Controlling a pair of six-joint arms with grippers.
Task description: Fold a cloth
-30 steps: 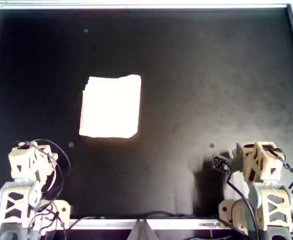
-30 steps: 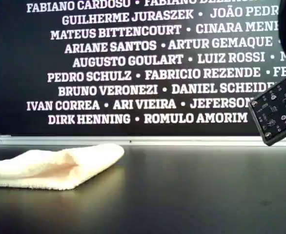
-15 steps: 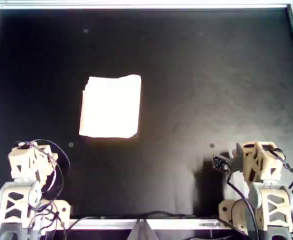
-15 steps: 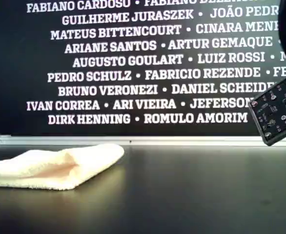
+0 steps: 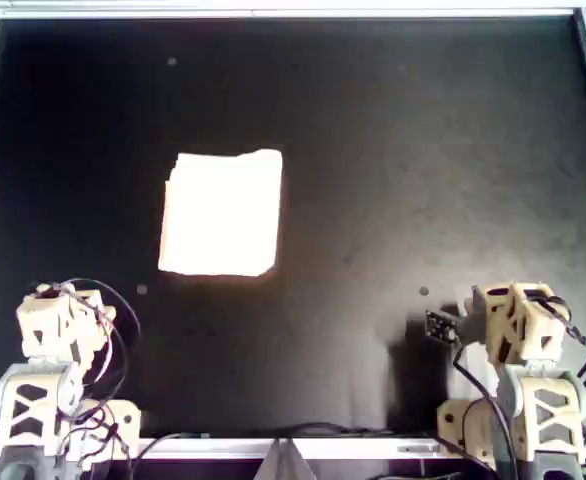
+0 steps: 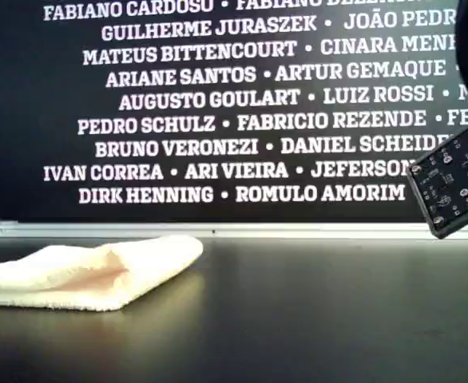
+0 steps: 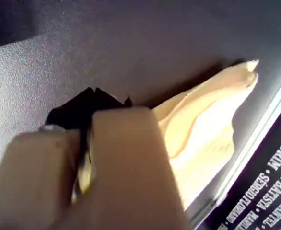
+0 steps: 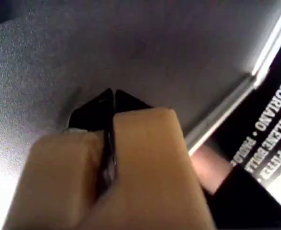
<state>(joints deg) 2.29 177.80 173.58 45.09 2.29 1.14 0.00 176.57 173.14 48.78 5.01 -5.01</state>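
White capitals on black back wall (image 6: 218, 104), exterior view: FABIANO CARDOSO, GUILHERME JURASZEK, JOÃO PEDR… (cut off), MATEUS BITTENCOURT, CINARA MENH… (cut off), ARIANE SANTOS, ARTUR GEMAQUE, AUGUSTO GOULART, LUIZ ROSSI, PEDRO SCHULZ, FABRICIO REZENDE, BRUNO VERONEZI, DANIEL SCHEIDE… (cut off), IVAN CORREA, ARI VIEIRA, JEFERSON, DIRK HENNING, ROMULO AMORIM. Same lettering in wrist views, cropped but partly readable.

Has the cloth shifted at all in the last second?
No. In the overhead view the cloth sits at the same spot relative to the table's top rail, and its folded shape is unchanged.
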